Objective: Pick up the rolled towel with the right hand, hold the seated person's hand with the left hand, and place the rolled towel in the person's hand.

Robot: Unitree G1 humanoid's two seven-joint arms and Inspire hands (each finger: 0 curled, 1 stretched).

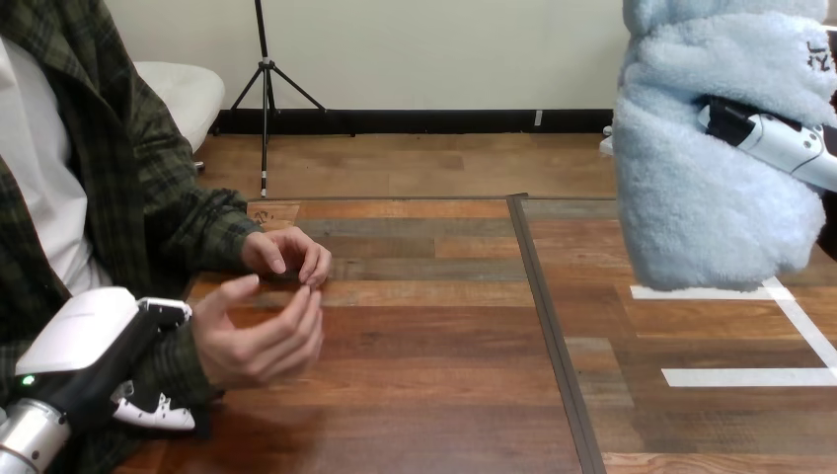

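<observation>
Nearest us, at the lower left, the left hand [84, 336] lies against the person's sleeved wrist. Its fingers [153, 413] curl under the wrist with a black part over the top, so we judge the holding step done or nearly so. The person's nearer hand [262, 341] is lifted just above the bench [444, 395], loosely cupped and empty, with the farther hand [288, 255] resting behind it. Well apart, high at the right, the rolled towel [691, 197] hangs in the air, clasped by the right hand [780, 140]. Pickup looks complete to us; carrying it across and placing it remain. A small dark mark near the towel's upper right edge is too small to read.
</observation>
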